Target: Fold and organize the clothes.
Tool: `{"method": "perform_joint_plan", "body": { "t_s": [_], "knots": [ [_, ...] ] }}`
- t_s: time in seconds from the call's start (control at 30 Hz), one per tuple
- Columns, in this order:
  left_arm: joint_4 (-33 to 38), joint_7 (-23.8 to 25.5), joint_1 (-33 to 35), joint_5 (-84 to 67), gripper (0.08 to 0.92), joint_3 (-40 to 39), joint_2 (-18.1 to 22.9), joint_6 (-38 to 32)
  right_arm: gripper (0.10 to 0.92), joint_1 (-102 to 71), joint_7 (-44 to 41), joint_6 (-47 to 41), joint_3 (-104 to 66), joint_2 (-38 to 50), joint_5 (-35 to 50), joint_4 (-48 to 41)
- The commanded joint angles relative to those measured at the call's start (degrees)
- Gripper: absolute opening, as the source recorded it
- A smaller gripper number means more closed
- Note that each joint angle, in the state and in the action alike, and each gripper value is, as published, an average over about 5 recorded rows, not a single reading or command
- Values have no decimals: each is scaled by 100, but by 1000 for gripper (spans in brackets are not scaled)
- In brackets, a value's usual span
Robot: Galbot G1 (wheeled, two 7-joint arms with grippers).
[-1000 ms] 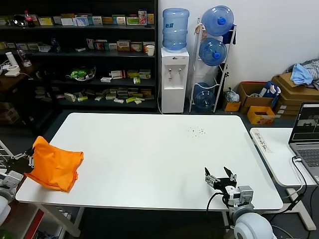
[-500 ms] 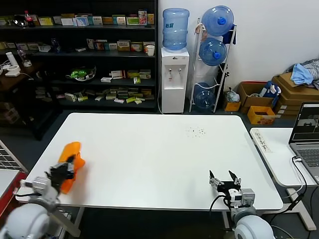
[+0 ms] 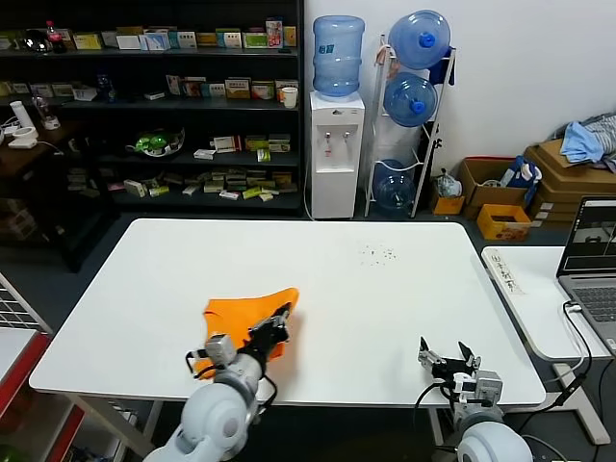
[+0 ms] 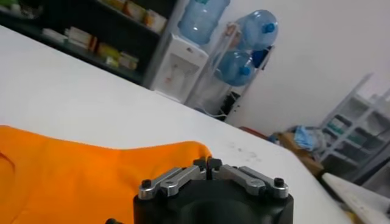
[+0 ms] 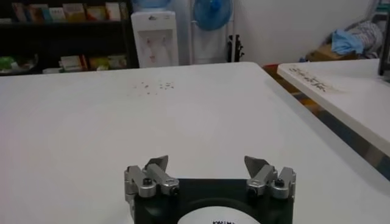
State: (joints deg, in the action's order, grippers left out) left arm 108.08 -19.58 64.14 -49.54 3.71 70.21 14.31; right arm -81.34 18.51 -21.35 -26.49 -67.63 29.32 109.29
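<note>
Left pincer (image 3: 281,316) clamped on orange T-shirt (image 3: 246,316), white table (image 3: 385,289)

The left gripper (image 3: 280,317) reaches forward with jaws pinched together, while the right gripper (image 3: 449,358) rests low with fingers spread.

White table (image 3: 385,289) with small dark specks (image 3: 381,254), dark shelving (image 3: 144,106) of boxed goods behind, water dispenser (image 3: 337,154) — blue bottle on top, rack of blue water bottles (image 3: 412,101), cardboard boxes (image 3: 568,178), open laptop (image 3: 592,260) on side table (image 3: 525,298)
</note>
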Motion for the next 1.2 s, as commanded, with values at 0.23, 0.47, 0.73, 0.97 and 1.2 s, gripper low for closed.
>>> {"method": "perform_joint_plan", "body": {
  "t_s": [0.23, 0.47, 0.73, 0.97, 1.2],
  "knots": [
    [-643, -402, -806, -190, 102, -1215, 1142, 47, 823, 185, 41, 14, 6, -59, 47, -194],
    [-614, -40, -592, 179, 102, -1121, 1138, -10, 823, 184, -550, 837, -43, 15, -177, -179],
    [0, 1702, 507, 2054, 219, -285, 445, -1050, 823, -19, -1772, 2006, -449, 166, -583, 73],
    [123, 2314, 2383, 3281, 419, 1417, 217, -3147, 823, -454, -2309, 2777, -891, 40, -1212, 234],
    [-715, 2485, 3117, 3515, 627, 2791, 614, -4371, 823, -828, -2432, 3009, -1204, -295, -1088, 206]
  ]
}}
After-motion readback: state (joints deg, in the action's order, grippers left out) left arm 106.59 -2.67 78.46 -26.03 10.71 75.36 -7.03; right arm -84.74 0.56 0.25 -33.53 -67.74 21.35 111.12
